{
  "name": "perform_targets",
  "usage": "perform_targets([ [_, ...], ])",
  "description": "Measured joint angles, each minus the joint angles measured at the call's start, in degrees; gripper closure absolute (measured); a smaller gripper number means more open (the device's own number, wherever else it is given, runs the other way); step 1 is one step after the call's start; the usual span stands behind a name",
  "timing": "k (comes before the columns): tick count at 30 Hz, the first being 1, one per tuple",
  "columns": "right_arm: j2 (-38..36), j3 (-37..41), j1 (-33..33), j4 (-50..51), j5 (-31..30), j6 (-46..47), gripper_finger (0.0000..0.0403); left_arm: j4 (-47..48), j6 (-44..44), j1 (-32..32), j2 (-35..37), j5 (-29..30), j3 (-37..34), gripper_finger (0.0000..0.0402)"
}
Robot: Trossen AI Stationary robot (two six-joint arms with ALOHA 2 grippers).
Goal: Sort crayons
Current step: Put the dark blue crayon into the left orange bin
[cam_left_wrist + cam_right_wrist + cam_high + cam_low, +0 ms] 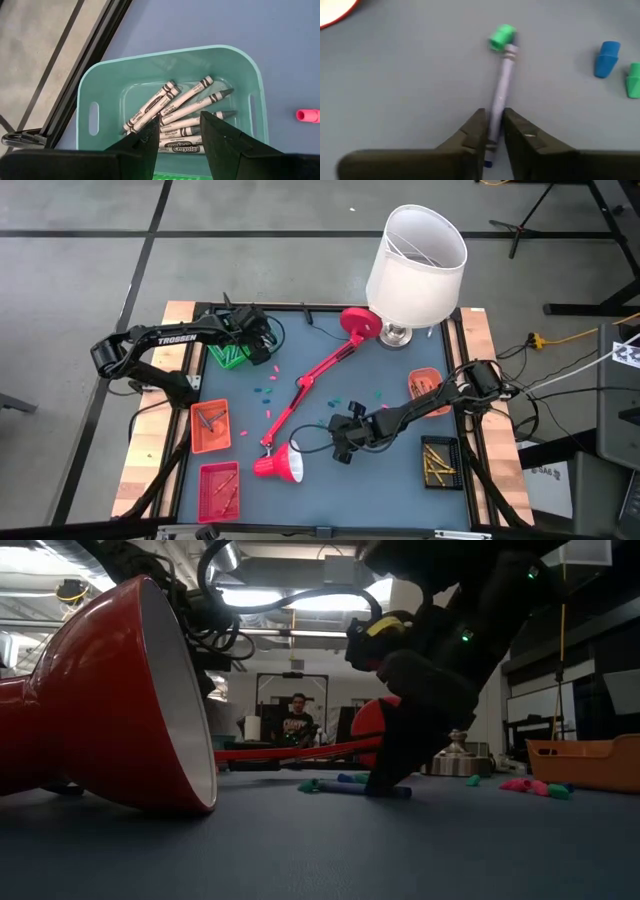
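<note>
My right gripper (492, 131) is down at the table mid-right (340, 442), shut on a blue crayon (501, 85). The crayon lies on the blue mat, with a short green eraser (501, 36) at its far end. In the low view the crayon (345, 789) lies flat under the dark fingers. My left gripper (180, 131) is open and empty at the far left (255, 335), above a teal bin (100, 85) holding several grey crayons (175, 107). Loose pencil-cap erasers lie mid-table. My right gripper pinches the blue crayon between its two fingers near the crayon's near end (495, 117). The fingers slant down onto it and lie along its length. The crayon rests flat on the mat, and its far part sticks out ahead of the fingertips.
A long red lamp arm (310, 385) with a red shade (280, 465) lies across the middle. A white-shaded lamp (415, 265) stands at the far edge. Trays: orange (210, 427) and red (219, 488) on the left, orange (425, 383) and black (440, 462) on the right. A green basket (230, 355) is far left.
</note>
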State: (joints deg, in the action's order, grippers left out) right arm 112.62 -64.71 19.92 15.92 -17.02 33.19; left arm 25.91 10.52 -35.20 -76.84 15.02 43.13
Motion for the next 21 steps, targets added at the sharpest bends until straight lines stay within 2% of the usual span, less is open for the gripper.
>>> perform_targets([
  [4, 0.02, 0.02, 0.00, 0.08, -0.01, 0.00, 0.0374, 0.00, 0.09, 0.15, 0.01, -0.49, 0.00, 0.0278],
  [7, 0.04, 0.05, 0.00, 0.25, -0.04, 0.00, 0.0386, 0.00, 0.07, 0.15, 0.00, -2.95, 0.00, 0.0278],
  [15, 0.06, 0.11, 0.00, -0.17, -1.63, -0.01, 0.0382, -0.70, 0.03, 0.48, 0.02, -12.36, 0.00, 0.0278],
  [21, 0.37, 0.33, -0.12, -5.42, -6.37, -1.98, 0.0386, -7.09, 0.01, 3.50, 0.02, -19.50, -0.02, 0.0278],
])
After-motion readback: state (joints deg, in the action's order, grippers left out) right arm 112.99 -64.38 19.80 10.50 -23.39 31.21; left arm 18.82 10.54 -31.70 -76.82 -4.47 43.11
